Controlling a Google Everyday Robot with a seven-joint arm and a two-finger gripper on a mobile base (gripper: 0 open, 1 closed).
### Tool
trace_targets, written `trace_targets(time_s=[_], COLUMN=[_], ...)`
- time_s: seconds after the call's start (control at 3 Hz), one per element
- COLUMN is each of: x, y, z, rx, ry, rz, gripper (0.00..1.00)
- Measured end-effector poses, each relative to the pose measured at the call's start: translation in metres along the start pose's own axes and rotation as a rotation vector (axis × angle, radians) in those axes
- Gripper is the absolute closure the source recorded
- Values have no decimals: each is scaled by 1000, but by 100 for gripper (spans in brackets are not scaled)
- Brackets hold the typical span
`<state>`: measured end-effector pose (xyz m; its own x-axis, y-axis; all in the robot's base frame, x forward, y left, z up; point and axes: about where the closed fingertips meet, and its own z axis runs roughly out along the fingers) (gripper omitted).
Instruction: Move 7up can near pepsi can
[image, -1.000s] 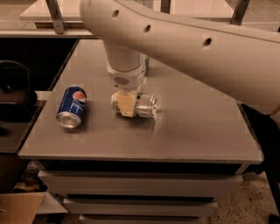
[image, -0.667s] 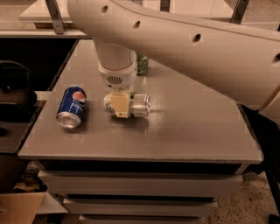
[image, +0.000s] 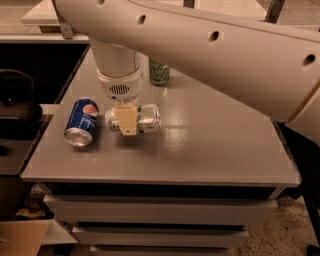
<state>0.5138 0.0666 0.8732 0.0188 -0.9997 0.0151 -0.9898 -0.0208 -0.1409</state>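
The upper part of the view is filled by the pale robot arm (image: 225, 45), which is stretched from the far right to a point just above and behind the pepsi can (image: 82, 121). The pepsi can is borne by a grey table (image: 210, 150), near the table's left edge, and is laid on its side with its silver end turned toward the front. Drawer fronts (image: 160, 215) are seen below the pepsi can, under the tabletop, and a cardboard box (image: 20, 240) is seen lower still, to its left. A dark green can (image: 159, 73) is stood upright well behind and to the right of the pepsi can, partly hidden by the arm. The 7up can (image: 146, 119) is laid on its side just to the right of the pepsi can, close beside it but not touching. The gripper (image: 127, 122) is closed around the 7up can's middle, with one pale finger (image: 127, 117) seen across the can's front.
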Motion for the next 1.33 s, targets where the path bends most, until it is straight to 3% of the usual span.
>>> trace_targets(time_s=[0.67,1.33], x=[-18,-22], y=[-5,-15], z=[1,5], rx=[-23,-31], ry=[-26,-50], rz=[-55,-42], gripper=[100,59])
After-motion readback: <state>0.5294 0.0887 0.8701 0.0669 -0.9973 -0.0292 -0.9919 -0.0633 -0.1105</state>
